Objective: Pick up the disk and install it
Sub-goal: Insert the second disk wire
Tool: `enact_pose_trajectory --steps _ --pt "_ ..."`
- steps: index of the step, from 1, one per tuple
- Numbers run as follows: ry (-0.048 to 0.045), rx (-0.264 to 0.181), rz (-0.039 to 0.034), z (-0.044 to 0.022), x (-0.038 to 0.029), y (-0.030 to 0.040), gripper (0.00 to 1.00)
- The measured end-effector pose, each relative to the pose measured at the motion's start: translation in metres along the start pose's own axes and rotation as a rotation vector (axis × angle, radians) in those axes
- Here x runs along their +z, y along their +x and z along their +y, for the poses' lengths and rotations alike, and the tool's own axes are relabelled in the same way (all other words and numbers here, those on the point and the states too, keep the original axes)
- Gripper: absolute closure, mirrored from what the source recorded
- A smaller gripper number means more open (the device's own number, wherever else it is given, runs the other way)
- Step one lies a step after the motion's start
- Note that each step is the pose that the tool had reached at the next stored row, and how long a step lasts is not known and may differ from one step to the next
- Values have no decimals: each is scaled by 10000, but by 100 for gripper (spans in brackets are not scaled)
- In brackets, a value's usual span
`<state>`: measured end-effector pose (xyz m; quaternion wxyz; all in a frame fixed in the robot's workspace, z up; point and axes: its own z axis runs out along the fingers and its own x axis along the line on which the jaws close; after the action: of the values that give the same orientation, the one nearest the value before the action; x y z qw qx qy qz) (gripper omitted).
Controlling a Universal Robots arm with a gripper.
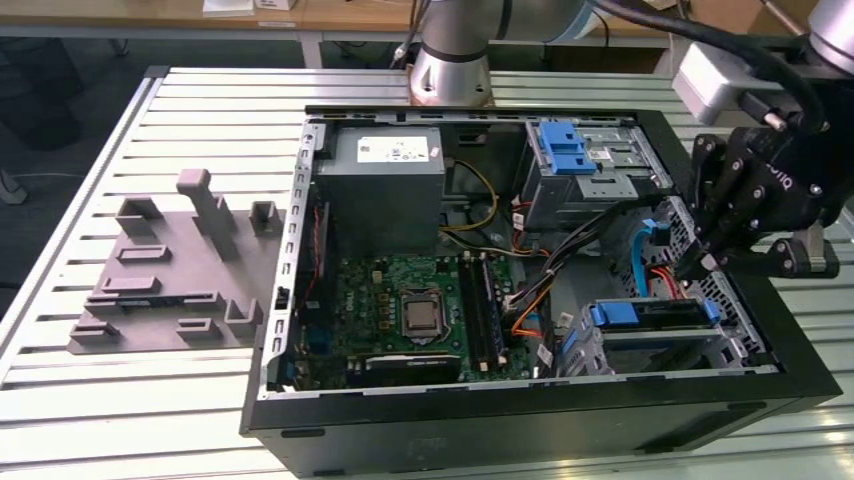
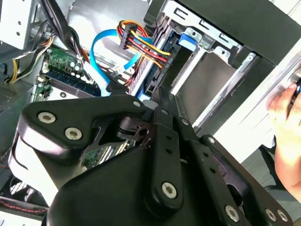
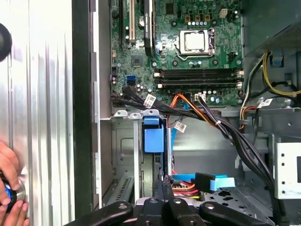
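Observation:
The disk (image 1: 667, 316) appears to sit edge-on in the lower drive cage, at the exterior view's right inside the open computer case (image 1: 534, 420). A blue latch (image 1: 614, 313) (image 3: 154, 134) is at the cage's end. My black gripper (image 1: 697, 266) hangs just above that cage with its fingers pressed together and nothing between them. In both wrist views the fingertips (image 3: 162, 184) (image 2: 160, 100) point into the slot beside the red, yellow and orange cables (image 2: 141, 47). Whether the fingertips touch the disk is hidden.
A grey power supply box (image 1: 387, 165) and an upper cage with a blue latch (image 1: 577, 150) stand at the case's back, above the motherboard (image 1: 414, 310). A grey fixture (image 1: 174, 270) lies on the slatted table at the exterior view's left. A person's hand (image 3: 9, 188) (image 2: 287, 141) is outside the case wall.

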<state>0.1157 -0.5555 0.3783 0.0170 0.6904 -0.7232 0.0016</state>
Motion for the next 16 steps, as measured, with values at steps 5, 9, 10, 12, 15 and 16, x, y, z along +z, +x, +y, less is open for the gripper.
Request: enact_pose_trajectory --steps 5,9,10,12,15,16 --pt "0 -1 1 27 -88 -14 89" --pt "0 -1 1 59 -124 -34 89" --pt "0 -1 0 65 -131 -40 89" --pt "0 -1 1 74 -144 -62 89" --pt "1 -2 12 82 -151 -112 89" --pt "1 0 15 86 -152 -129 89"
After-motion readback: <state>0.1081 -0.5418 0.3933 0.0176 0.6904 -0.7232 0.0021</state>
